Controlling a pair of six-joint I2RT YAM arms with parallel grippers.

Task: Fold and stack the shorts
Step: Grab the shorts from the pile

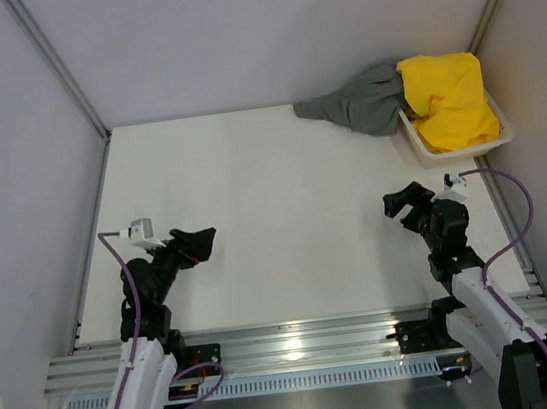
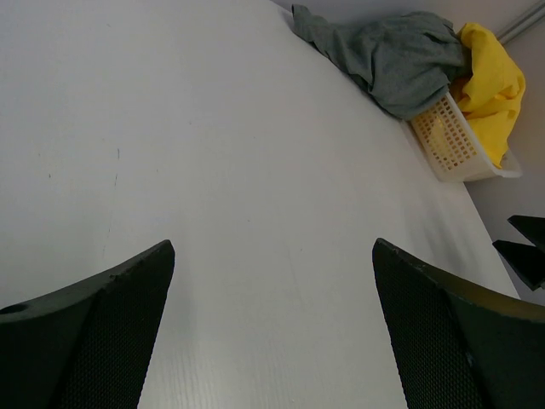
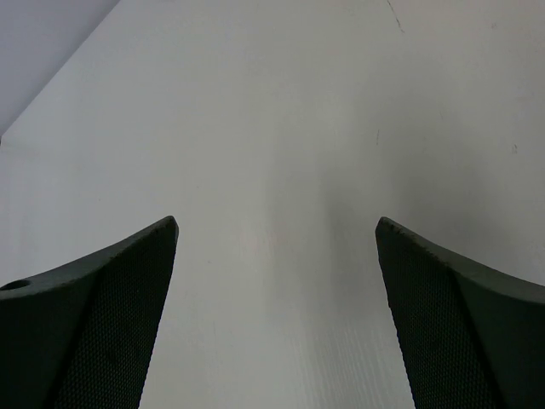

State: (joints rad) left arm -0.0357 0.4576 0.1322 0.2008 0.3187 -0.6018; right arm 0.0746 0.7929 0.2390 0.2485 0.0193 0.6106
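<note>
Left gripper [image 1: 204, 240] and right gripper [image 1: 401, 204] are released and empty. Bright yellow cloth shorts [image 1: 451, 100] fill the far-right white plastic mesh basket [image 1: 426, 152]; dark grey cloth shorts [image 1: 363, 100] drape over its left rim

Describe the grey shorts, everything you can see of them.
The grey shorts are plain dark grey soft cloth, crumpled and not folded. They lie at the far right corner of the table, draped over the left end of the white mesh basket. One part trails left onto the table and narrows to a point. The yellow shorts press against their right side. Nothing else touches them.
</note>
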